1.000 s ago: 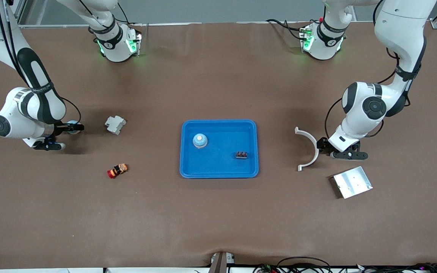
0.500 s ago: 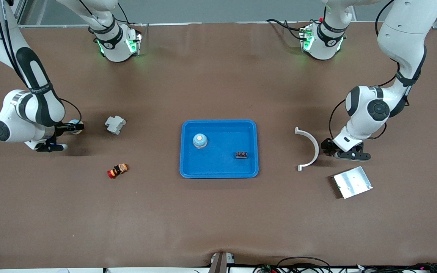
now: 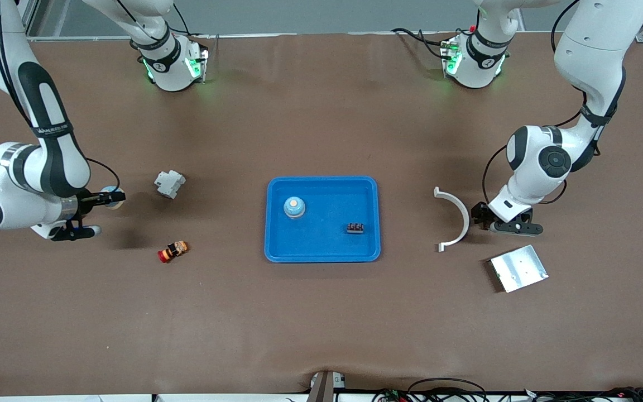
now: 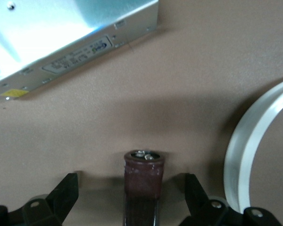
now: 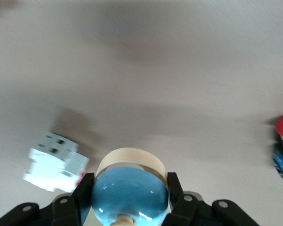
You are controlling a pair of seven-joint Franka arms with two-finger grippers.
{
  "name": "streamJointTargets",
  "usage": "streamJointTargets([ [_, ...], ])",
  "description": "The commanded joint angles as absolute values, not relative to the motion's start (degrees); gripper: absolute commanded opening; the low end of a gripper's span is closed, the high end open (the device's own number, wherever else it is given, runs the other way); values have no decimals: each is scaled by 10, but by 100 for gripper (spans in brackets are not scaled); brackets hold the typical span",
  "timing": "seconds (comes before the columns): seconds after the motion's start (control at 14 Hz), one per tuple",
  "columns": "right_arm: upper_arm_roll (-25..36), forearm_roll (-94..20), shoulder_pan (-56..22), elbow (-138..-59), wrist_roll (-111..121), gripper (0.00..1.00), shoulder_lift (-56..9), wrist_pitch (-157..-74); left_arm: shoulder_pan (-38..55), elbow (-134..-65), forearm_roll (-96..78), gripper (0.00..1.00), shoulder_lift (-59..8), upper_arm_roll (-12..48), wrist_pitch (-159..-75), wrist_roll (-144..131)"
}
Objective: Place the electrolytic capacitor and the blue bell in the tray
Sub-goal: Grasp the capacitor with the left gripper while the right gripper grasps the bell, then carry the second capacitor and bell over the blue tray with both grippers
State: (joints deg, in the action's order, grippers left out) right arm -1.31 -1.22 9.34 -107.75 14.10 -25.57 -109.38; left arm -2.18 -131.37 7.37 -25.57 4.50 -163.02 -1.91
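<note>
My right gripper (image 3: 110,198) is shut on a blue bell (image 5: 129,195) with a cream base and holds it a little above the table at the right arm's end. My left gripper (image 4: 131,188) is open and low at the table, its fingers (image 4: 66,193) standing apart on either side of the dark-brown electrolytic capacitor (image 4: 143,181), which lies on the table. In the front view the left gripper (image 3: 486,219) hides the capacitor. The blue tray (image 3: 321,184) sits mid-table and holds a second blue bell (image 3: 294,207) and a small dark block (image 3: 355,228).
A white curved piece (image 3: 458,218) lies beside the left gripper. A silver metal box (image 3: 518,268) lies nearer the front camera than it. A grey breaker (image 3: 169,183) and a red push-button (image 3: 172,251) lie near the right gripper.
The right gripper closed on the blue bell and raised it off the table. The left arm shifted slightly and its gripper stayed open.
</note>
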Motion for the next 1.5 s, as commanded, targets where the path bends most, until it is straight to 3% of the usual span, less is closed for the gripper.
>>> streamJointTargets([
  [0.0,-13,-43,46,-1047,94,0,-250,-1071,-26,-1345,83,75,-226,48,-1639,-25],
  [0.14,-13,-68,10,-1027,61,0,-252,-1070,-26,-1350,83,2,-218,47,-1633,-19],
  [0.64,-13,-103,-126,-952,-122,0,-298,-1139,-23,-1347,83,0,-172,49,-1588,-31],
  [1.07,-14,-144,-228,-859,-305,0,-377,-1183,-21,-1196,79,0,-154,105,-1320,-153],
  [1.43,-15,-148,-265,-828,-381,0,-431,-1237,-14,-1105,78,0,-181,196,-1297,-432],
])
